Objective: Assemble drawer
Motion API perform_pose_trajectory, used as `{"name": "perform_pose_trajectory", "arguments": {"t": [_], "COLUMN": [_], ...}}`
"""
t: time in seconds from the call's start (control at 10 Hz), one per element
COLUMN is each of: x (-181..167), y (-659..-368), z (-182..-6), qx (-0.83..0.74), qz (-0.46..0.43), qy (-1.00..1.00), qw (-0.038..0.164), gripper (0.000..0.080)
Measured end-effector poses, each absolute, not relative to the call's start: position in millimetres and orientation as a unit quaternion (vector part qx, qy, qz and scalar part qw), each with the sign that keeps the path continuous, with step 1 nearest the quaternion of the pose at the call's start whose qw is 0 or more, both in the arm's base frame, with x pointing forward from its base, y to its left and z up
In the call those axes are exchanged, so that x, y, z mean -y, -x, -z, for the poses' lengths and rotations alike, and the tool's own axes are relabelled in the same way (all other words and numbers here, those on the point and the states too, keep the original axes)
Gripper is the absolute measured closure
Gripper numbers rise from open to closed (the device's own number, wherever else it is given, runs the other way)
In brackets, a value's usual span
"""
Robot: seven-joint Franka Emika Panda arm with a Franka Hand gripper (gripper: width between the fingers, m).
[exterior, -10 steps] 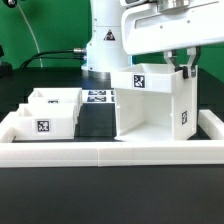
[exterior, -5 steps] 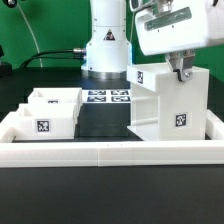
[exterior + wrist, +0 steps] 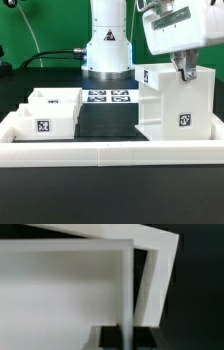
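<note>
Black surface (image 3: pixel 105 125) is fenced at its near edge by a long low white border wall (image 3: pixel 100 152). Behind it, on the exterior view's right, the housing (image 3: pixel 178 105) stands upright, a tall white matte box with square tags. Two small open-top trays (image 3: pixel 45 118) sit close together, well apart on the left. The pincer (image 3: pixel 182 72) is clamped on the housing's top wall. The marker board (image 3: pixel 108 97) lies farther back.
</note>
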State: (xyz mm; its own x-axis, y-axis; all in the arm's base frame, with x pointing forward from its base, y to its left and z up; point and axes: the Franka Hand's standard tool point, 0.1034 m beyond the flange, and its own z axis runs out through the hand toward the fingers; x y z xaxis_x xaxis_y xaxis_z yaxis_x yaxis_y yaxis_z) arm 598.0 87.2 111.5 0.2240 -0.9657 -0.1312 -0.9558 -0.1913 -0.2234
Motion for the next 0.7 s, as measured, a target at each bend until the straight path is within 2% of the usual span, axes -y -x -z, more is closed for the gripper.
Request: {"name": "perform_pose_trajectory", "arguments": {"t": [0.7], "x": [-95], "y": [-634], "z": [-106.5], "qx": [-0.645], "qz": [0.001], "qy": [0.752], "qw": [0.132], "gripper": [0.0754]}}
